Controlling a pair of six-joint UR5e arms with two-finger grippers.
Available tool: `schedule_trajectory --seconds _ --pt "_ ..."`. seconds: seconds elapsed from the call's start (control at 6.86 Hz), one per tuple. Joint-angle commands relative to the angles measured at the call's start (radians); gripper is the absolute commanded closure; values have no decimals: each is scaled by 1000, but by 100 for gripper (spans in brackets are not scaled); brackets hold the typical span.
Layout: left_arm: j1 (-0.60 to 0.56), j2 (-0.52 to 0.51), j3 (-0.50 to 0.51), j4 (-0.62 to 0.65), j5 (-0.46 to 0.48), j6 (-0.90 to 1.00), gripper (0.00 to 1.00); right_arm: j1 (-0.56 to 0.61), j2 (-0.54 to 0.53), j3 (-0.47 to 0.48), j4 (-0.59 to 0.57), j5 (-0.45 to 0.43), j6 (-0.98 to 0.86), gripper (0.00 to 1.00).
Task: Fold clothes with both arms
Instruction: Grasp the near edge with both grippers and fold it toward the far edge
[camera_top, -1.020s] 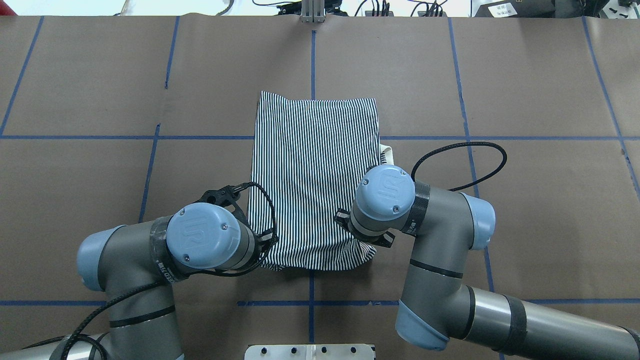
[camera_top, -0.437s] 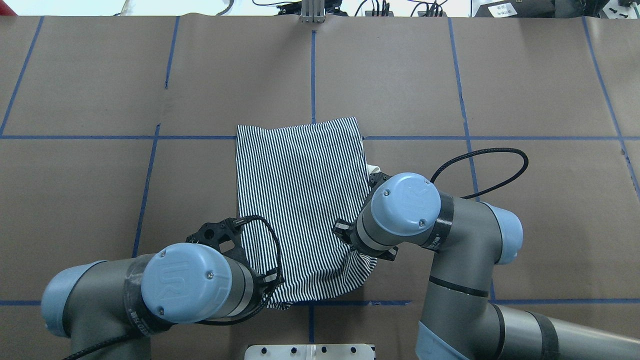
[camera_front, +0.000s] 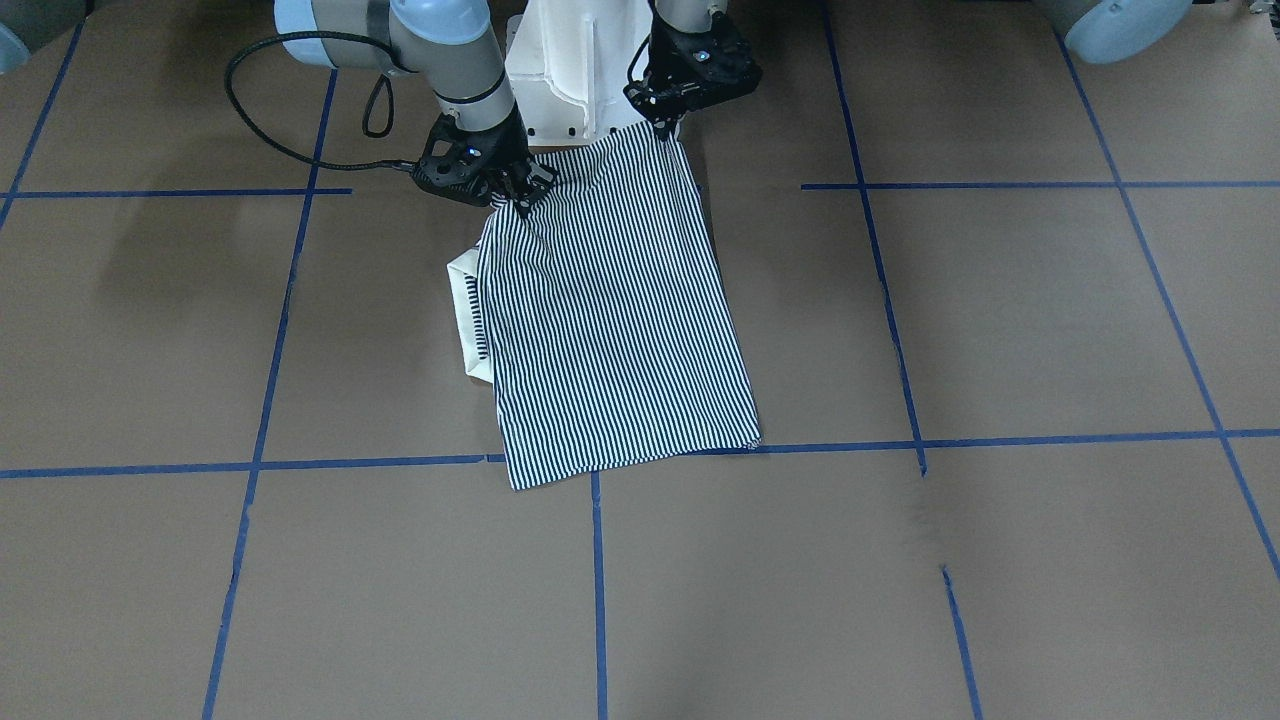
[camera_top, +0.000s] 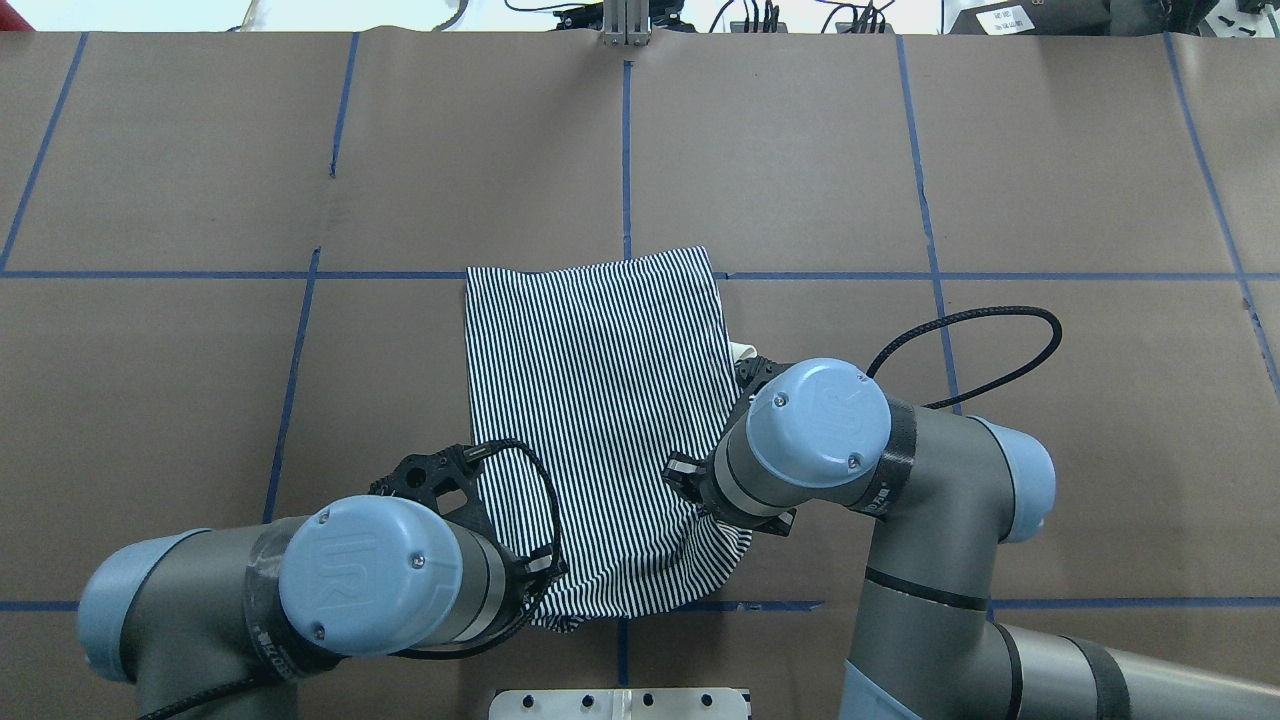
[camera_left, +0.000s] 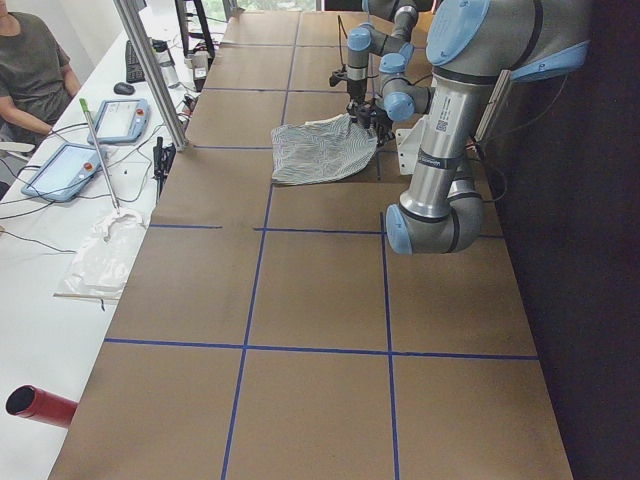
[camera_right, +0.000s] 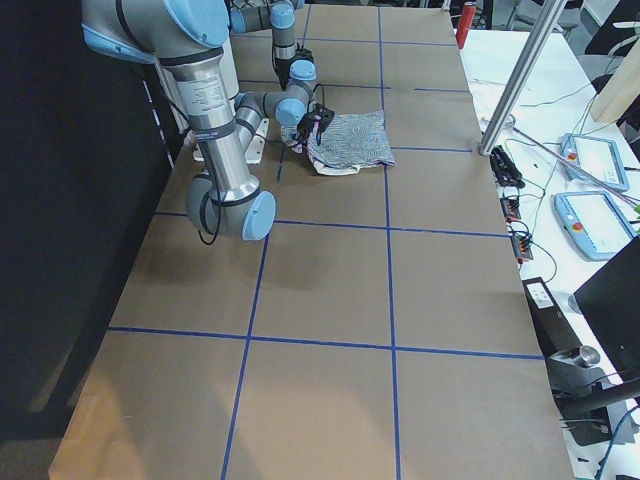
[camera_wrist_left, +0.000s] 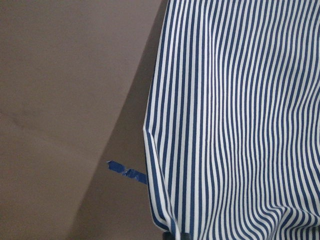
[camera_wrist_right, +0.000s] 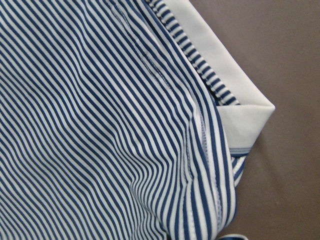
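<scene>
- Thin navy-and-white striped polo shirt (camera_front: 615, 330) lies folded on the brown paper-covered table (camera_front: 1000, 320), the edge nearest the robot held up off it. A cream collar (camera_front: 465, 300) peeks out on the robot's right.
- Grey left arm (camera_top: 370, 575) bends downward; black left fingers (camera_front: 663, 128) pinch one raised corner.
- Grey right arm (camera_top: 820, 430) bends likewise — black right fingers (camera_front: 518, 198) clamped on the other corner.
</scene>
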Motion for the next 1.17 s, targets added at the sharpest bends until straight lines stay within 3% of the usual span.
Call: schedule_trajectory --seconds 0.0,0.29,0.58,0.73,0.87,1.02 --pt "-125 -8 9 -7 -3 73 100 63 38 -46 34 -1 -10 100" --pt "-179 -16 86 -75 -2 91 100 115 124 -184 107 0 -7 100" --pt "-187 -20 108 -96 -2 91 100 173 149 -221 135 32 -5 100" --pt "-258 -49 180 -149 -3 94 100 206 214 -320 134 44 -8 100" --pt "-341 -135 346 -213 -11 162 98 235 333 -490 135 46 -20 60" --pt "-402 -181 527 -314 -17 260 1 268 403 -636 176 43 -112 1"
